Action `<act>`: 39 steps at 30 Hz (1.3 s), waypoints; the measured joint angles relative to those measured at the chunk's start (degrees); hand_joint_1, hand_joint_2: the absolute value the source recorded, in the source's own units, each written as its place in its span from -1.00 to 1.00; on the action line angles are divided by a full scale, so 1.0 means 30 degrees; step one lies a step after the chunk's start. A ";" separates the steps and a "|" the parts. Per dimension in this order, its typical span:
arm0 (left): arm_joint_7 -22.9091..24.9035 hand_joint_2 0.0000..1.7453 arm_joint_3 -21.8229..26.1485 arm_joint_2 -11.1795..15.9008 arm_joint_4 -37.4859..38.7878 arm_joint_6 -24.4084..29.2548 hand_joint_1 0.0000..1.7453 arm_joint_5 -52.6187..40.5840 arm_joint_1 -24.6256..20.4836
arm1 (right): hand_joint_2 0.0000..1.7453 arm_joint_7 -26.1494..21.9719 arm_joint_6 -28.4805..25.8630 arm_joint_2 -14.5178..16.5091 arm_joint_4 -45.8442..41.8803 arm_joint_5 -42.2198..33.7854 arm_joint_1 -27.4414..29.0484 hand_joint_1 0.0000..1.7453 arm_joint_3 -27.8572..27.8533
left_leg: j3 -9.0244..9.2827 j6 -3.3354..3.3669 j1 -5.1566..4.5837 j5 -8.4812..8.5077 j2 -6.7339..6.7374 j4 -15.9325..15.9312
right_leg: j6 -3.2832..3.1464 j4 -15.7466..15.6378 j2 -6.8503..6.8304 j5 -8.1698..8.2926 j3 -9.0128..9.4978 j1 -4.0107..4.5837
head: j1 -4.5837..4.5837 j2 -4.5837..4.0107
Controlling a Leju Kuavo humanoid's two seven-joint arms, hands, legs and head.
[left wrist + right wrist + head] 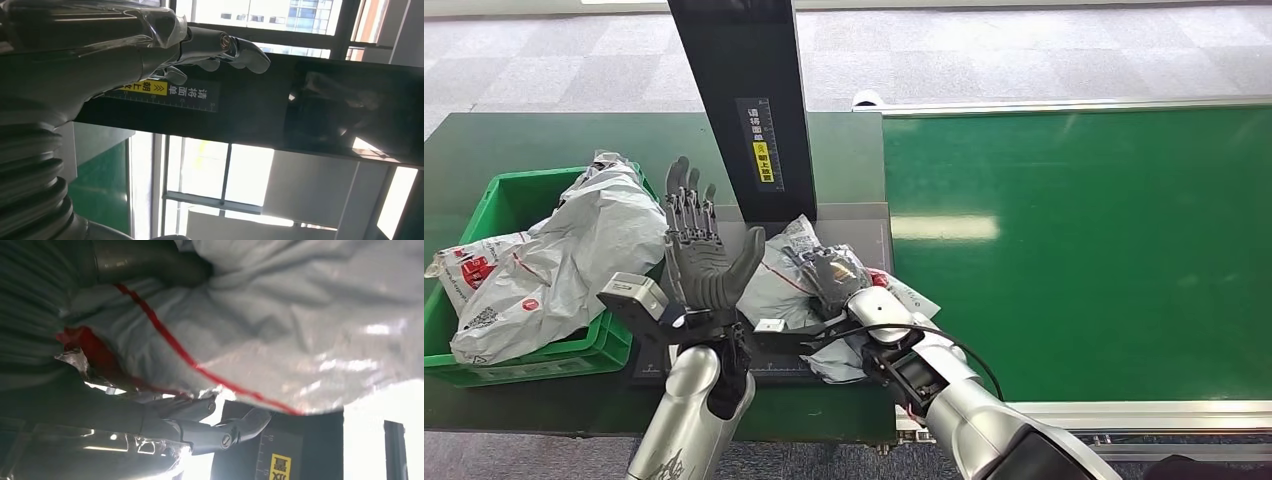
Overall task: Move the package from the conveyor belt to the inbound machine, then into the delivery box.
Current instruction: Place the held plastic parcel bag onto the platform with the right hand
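A crumpled grey plastic package with a red stripe lies on the dark platform of the inbound machine, at the foot of its black post. My open right hand touches the package from the right; up close in the right wrist view the package lies against the fingers. My left hand is raised beside the package, palm up and fingers spread, holding nothing. In the left wrist view its fingers point at the post's yellow label.
A green delivery box at the left holds several grey packages. The green conveyor belt stretches to the right with a metal rim. The dark green table carries the box and the machine.
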 joint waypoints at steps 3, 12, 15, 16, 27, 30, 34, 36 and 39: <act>0.0002 1.00 -0.0011 -0.0007 0.0095 0.0115 -1.00 0.0015 -0.0051 | 1.00 -0.1613 -0.0281 0.0016 -0.0007 -0.1991 0.0065 -1.00 -0.1046 | -0.0002 0.0000 0.0000 0.0000 0.0000 0.0000 | 0.0000 0.0000 0.0000 0.0000 0.0000 0.0000 | 0.0000 0.0000; 0.0002 1.00 0.0075 -0.0005 0.0128 0.0461 -1.00 0.0011 0.0012 | 1.00 -0.7395 0.1322 0.0231 -0.0709 -0.9733 0.0799 -1.00 -0.6758 | -0.0020 0.0000 0.0001 -0.0001 -0.0007 -0.0001 | 0.0000 0.0000 -0.0003 -0.0001 -0.0005 0.0000 | 0.0000 0.0000; 0.0002 1.00 0.0175 0.0013 0.0128 0.0521 -1.00 0.0015 0.0083 | 1.00 -0.8180 0.2211 0.0215 -0.1147 -1.1715 0.1048 -1.00 -0.8359 | -0.0022 0.0001 0.0000 -0.0001 -0.0006 -0.0001 | 0.0001 0.0000 -0.0003 -0.0001 -0.0005 -0.0001 | 0.0000 0.0002; 0.0002 1.00 0.0208 0.0022 0.0126 0.0530 -1.00 0.0020 0.0124 | 1.00 -0.8455 0.2453 0.0195 -0.1315 -1.2249 0.1133 -1.00 -0.8785 | -0.0022 0.0001 0.0000 -0.0001 -0.0006 -0.0001 | 0.0001 0.0000 -0.0003 -0.0001 -0.0005 -0.0001 | 0.0000 0.0002; 0.0182 1.00 0.0528 0.0066 0.0122 0.0510 -1.00 -0.0029 0.0382 | 1.00 -1.0583 0.2776 -0.0111 -0.2937 -1.4757 0.1866 -1.00 -1.0725 | -0.0019 0.0001 0.0001 -0.0001 -0.0007 -0.0001 | 0.0000 0.0000 -0.0003 -0.0001 -0.0008 0.0000 | 0.0000 0.0000; 0.0499 1.00 0.0561 0.0133 0.0128 0.0506 -1.00 -0.0244 0.0454 | 1.00 -1.0855 0.3025 -0.0328 -0.3952 -1.7166 0.2247 -1.00 -1.1260 | -0.0019 0.0001 0.0000 -0.0001 -0.0009 -0.0001 | 0.0001 0.0000 -0.0004 -0.0001 -0.0007 -0.0001 | 0.0002 0.0000; 0.0872 1.00 0.0663 0.0273 0.0168 0.0403 -1.00 -0.0783 0.0666 | 1.00 -0.9953 0.4401 -0.0922 -0.5794 -2.0979 0.3087 -1.00 -1.2032 | -0.0021 0.0003 -0.0005 -0.0003 -0.0009 0.0001 | 0.0001 -0.0001 -0.0005 -0.0001 -0.0008 -0.0010 | 0.0004 0.0000; 0.1269 1.00 0.0670 0.0390 0.0306 0.0233 -1.00 -0.1324 0.0695 | 1.00 -0.9344 0.5046 -0.1286 -0.6580 -2.2524 0.3435 -1.00 -1.2389 | -0.0022 0.0004 -0.0007 -0.0005 -0.0011 0.0001 | 0.0002 -0.0002 -0.0005 -0.0001 -0.0008 -0.0015 | 0.0002 0.0000; 0.2009 1.00 0.0508 0.0621 0.0847 -0.0110 -1.00 -0.2398 0.0679 | 1.00 -0.9053 0.5255 -0.1878 -0.7498 -2.3971 0.3663 -1.00 -1.2738 | -0.0021 0.0005 -0.0008 -0.0006 -0.0010 0.0001 | 0.0002 -0.0003 -0.0002 -0.0001 -0.0010 -0.0016 | 0.0002 0.0002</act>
